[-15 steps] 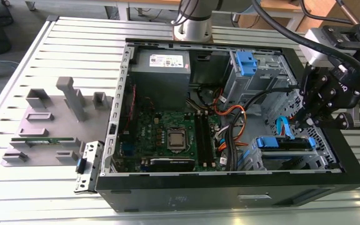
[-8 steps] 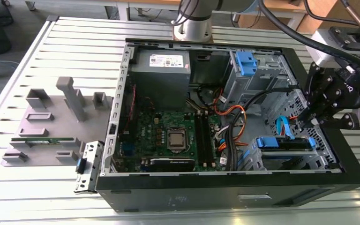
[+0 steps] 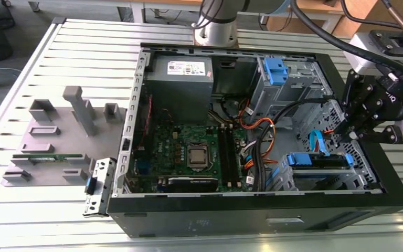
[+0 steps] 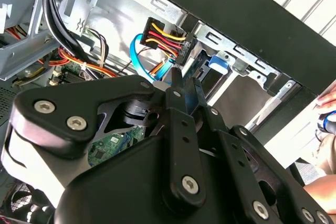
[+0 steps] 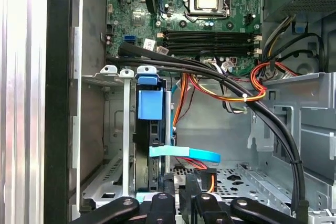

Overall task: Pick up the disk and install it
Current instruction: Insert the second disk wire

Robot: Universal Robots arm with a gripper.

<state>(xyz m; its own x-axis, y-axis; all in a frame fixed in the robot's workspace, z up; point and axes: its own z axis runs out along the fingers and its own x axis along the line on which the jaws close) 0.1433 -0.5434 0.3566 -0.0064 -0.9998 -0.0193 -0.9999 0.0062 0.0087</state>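
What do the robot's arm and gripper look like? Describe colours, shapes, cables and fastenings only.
The gripper is matte black, built from flat, rounded linkage plates joined by silver screws, narrowing to slim fingers. In the exterior view the gripper has a black, blocky body with white lettering. The arm has a silver-grey column, with thick black cables looping along it.

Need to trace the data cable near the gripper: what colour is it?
Light blue, a flat ribbon-like data cable, clearest in the first wrist view.

Open computer case [image 3: 257, 205] on slatted table [image 3: 82, 52]; grey fixture block [image 3: 54, 131] beside it.
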